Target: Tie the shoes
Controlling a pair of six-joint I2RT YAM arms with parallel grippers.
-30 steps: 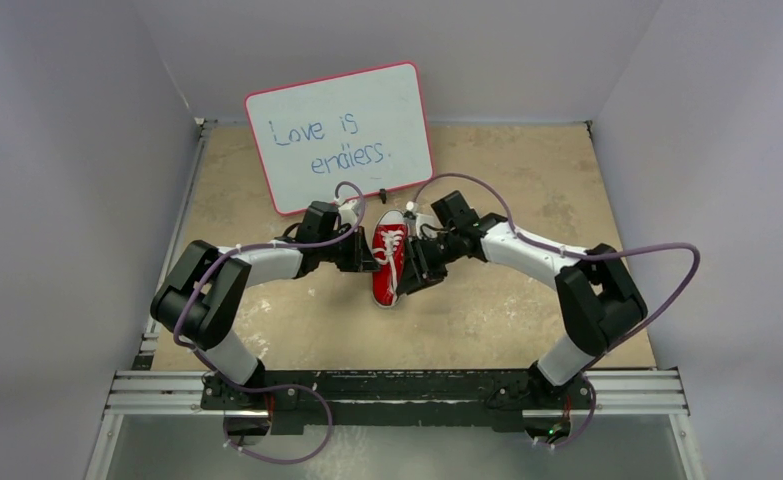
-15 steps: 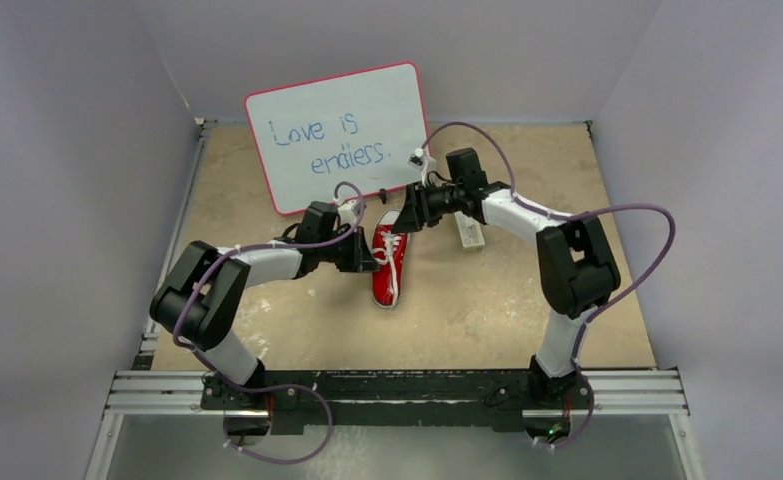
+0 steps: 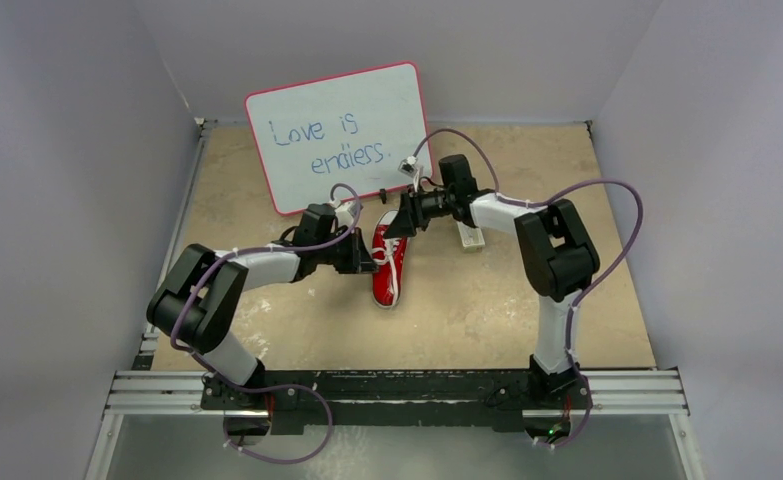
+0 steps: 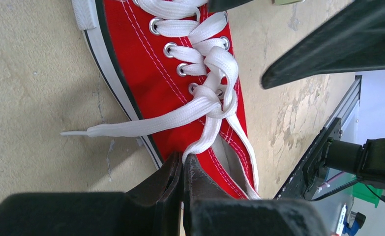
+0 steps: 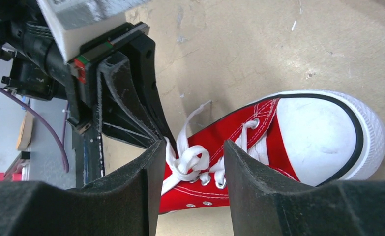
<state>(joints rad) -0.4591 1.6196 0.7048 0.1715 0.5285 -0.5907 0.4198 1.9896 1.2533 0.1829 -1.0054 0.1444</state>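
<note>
two end effectors work on one red sneaker (image 3: 388, 262), which lies near the middle of the bench (image 3: 487, 310), heel toward the arms' bases and toe toward a propped whiteboard (image 3: 339, 135). the left end effector (image 4: 183, 167) is clamped tight on one white lace strand (image 4: 206, 135) just below the crossing at the top eyelets, probably to hold the half-made knot taut and stop the shoe sliding. the other strand (image 4: 131, 128) lies loose across the sole edge onto the bench, its tip free. the right end effector (image 5: 192, 152) hangs above the laces with its jaws parted, straddling the bunched crossing (image 5: 188, 162) without gripping it. i judge it is lining up to take the loose strand or form a loop. no bow is made yet. a small white box (image 3: 470, 236) sits beside the shoe, under the right forearm.
</note>
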